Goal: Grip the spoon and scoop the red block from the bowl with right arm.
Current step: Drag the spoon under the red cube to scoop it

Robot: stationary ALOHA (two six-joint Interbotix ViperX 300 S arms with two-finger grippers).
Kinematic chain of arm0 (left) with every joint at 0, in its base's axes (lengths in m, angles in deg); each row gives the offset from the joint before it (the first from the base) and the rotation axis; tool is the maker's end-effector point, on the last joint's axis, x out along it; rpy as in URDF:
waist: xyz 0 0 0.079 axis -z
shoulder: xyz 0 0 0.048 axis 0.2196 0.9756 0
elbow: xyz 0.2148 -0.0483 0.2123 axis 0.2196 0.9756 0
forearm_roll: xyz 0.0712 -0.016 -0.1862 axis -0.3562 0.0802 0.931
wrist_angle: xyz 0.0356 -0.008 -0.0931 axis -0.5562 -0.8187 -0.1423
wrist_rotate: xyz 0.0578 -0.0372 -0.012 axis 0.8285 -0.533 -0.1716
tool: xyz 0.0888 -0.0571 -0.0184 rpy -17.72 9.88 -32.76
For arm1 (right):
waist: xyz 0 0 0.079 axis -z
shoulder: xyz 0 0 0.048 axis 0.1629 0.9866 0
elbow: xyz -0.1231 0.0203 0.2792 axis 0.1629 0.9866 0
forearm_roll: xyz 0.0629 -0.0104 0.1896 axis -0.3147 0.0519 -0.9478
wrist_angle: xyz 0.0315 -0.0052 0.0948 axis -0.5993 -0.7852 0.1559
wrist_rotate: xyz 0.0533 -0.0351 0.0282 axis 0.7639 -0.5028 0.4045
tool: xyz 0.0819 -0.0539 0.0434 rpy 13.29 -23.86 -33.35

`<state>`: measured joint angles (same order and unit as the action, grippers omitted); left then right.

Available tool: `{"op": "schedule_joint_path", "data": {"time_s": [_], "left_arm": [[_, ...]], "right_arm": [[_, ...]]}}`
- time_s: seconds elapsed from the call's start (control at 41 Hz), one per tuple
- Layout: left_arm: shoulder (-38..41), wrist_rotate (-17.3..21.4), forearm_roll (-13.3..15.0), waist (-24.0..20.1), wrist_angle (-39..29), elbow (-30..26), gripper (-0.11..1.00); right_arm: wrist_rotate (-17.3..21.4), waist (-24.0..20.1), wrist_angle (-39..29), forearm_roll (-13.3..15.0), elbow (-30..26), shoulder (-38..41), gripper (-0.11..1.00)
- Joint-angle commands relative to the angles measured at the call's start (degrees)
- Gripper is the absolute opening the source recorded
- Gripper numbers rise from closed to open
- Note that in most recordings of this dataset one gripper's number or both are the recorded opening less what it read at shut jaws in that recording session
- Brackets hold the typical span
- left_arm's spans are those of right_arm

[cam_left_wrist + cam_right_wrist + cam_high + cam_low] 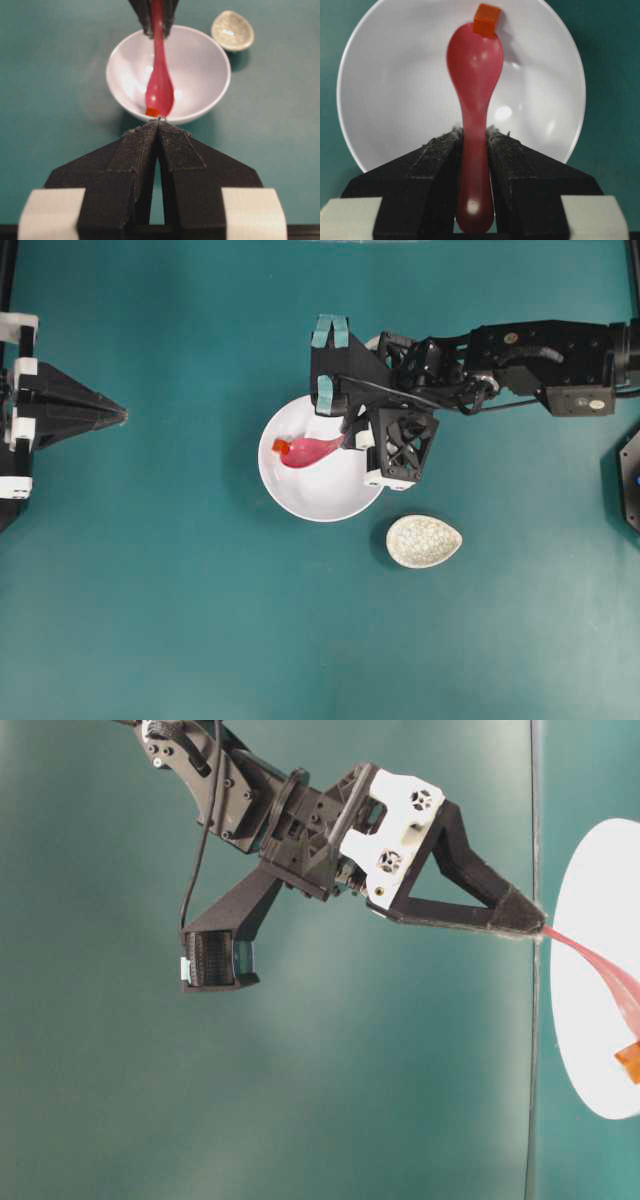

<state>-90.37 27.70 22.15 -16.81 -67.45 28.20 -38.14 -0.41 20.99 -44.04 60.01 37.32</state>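
Observation:
My right gripper (475, 131) is shut on the handle of the pink-red spoon (475, 75). The scoop reaches out over the inside of the white bowl (395, 100). The small orange-red block (486, 20) sits right at the scoop's far tip, touching its edge. From overhead, the right gripper (347, 440) is at the bowl's (320, 510) right rim, with the spoon (315, 450) pointing left and the block (281, 446) at its end. My left gripper (125, 416) rests far left, shut and empty.
A small speckled cream oval dish (424, 541) lies on the teal table just below and right of the bowl. The right arm's camera mount (400, 448) hangs over the bowl's right edge. Black equipment (630, 478) sits at the table's right edge.

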Motion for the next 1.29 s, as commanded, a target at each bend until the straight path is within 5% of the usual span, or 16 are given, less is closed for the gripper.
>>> {"op": "schedule_joint_path", "data": {"time_s": [0.0, 0.561, 1.269], "left_arm": [[0.18, 0.00, 0.09, -0.18, 0.62, -1.32, 0.00], [0.18, 0.00, 0.09, -0.18, 0.62, -1.32, 0.00], [0.18, 0.09, 0.09, -0.18, 0.26, -1.23, 0.00]], "right_arm": [[0.18, 0.09, 0.79, -0.09, -1.49, -1.58, 0.24], [0.53, 0.09, 2.90, -0.26, -0.44, -2.72, 0.24], [3.16, -0.53, 13.18, -0.35, 7.65, -8.09, 0.24]]}}
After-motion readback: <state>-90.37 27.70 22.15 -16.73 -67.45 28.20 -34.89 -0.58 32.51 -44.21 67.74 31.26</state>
